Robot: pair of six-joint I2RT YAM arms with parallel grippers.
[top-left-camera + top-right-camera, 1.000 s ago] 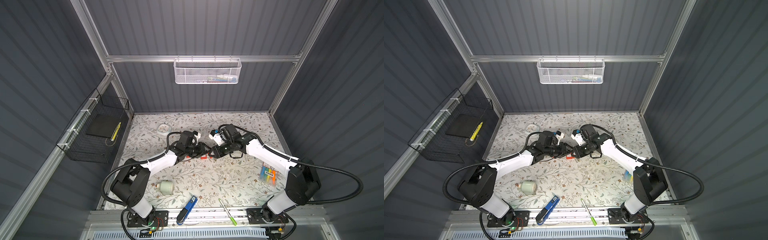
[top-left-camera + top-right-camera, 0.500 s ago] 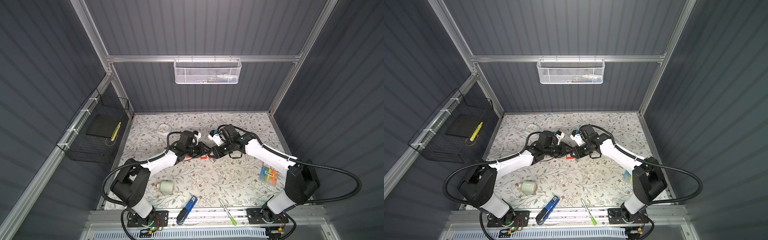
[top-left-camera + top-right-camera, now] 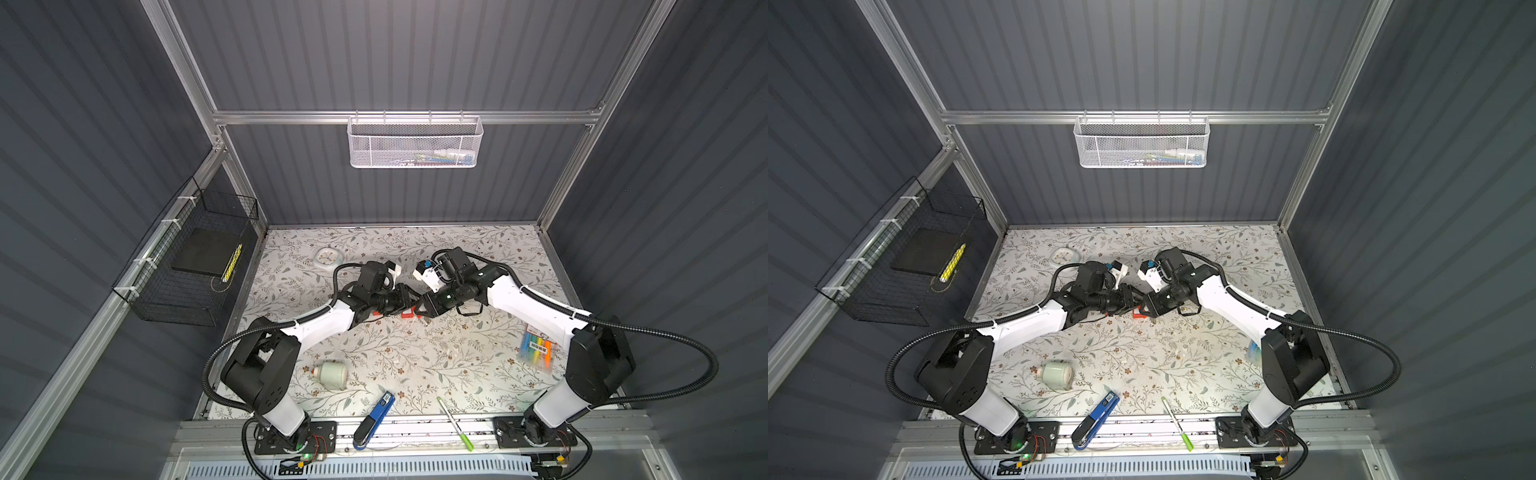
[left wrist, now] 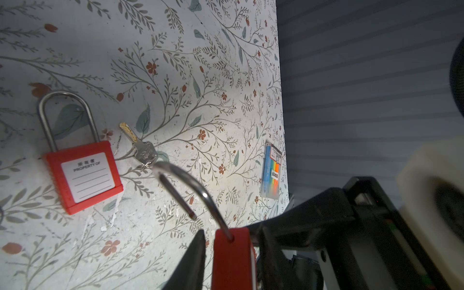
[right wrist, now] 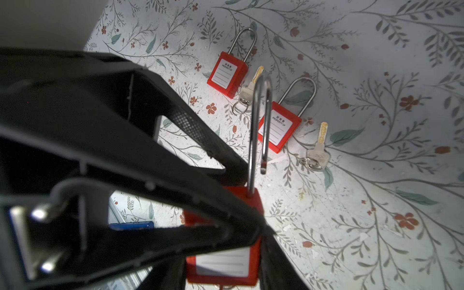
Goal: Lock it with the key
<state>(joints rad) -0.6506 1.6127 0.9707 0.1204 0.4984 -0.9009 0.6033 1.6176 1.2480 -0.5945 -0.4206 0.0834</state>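
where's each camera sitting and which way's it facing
Both top views: high up front, looking down at the table; both arms whole.
Left wrist: on left arm, facing the table past the held padlock; own finger shows.
Right wrist: on right arm, facing the table; left gripper crosses it.
Shared: both wrist views show that padlock.

Both arms reach inward with forearms low. The left claw (image 3: 410, 297) and right claw (image 3: 420, 308) meet tip to tip, the right clamped, the left's grip unclear.

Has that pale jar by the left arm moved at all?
No. The jar lies in the same spot, just as far from the front rail.
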